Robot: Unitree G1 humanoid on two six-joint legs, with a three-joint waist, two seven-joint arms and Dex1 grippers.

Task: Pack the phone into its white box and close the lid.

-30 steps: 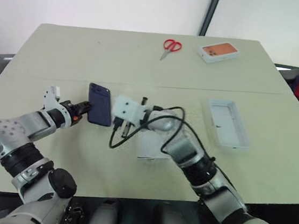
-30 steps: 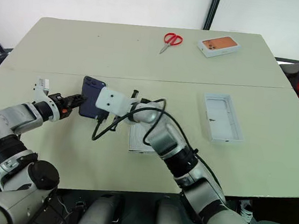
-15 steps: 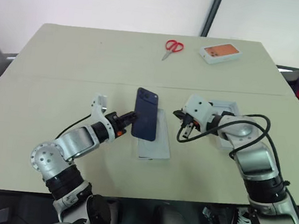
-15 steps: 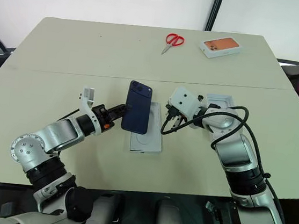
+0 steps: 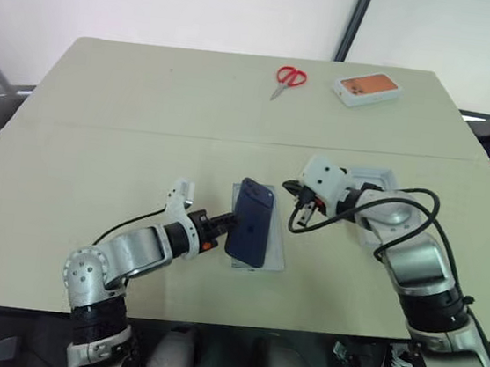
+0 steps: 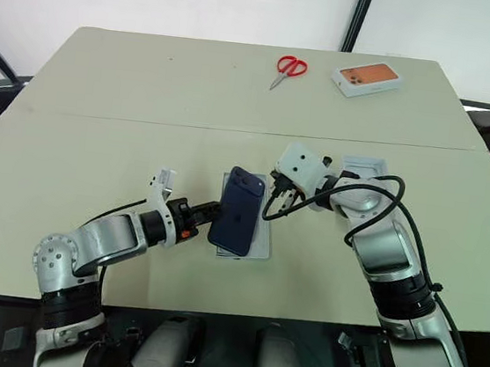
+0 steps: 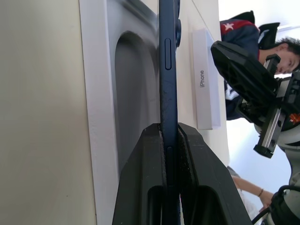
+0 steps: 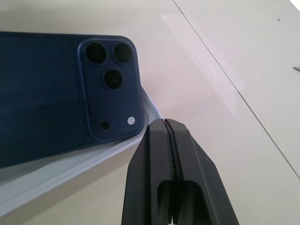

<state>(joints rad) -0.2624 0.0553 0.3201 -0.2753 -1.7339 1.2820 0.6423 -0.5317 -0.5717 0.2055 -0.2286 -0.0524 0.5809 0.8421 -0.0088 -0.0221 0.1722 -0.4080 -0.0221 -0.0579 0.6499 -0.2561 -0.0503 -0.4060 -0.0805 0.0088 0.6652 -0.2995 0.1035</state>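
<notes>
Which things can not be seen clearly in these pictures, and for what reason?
- White box: in the eye views the phone, held by the left hand, covers most of it; whether the phone touches it cannot be told.
- Tray behind the right hand: the arm hides most of it.
- Orange-topped box: its print is too small.
- Person in the left wrist view: cut off by the edge.

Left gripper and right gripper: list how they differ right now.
1. The left gripper is clamped on the edge of the phone; the right gripper is shut on nothing.
2. The left gripper holds the phone over the white box; the right gripper hangs beside the phone's camera end, apart from it.
Shared: both have two black fingers and are off the table.
</notes>
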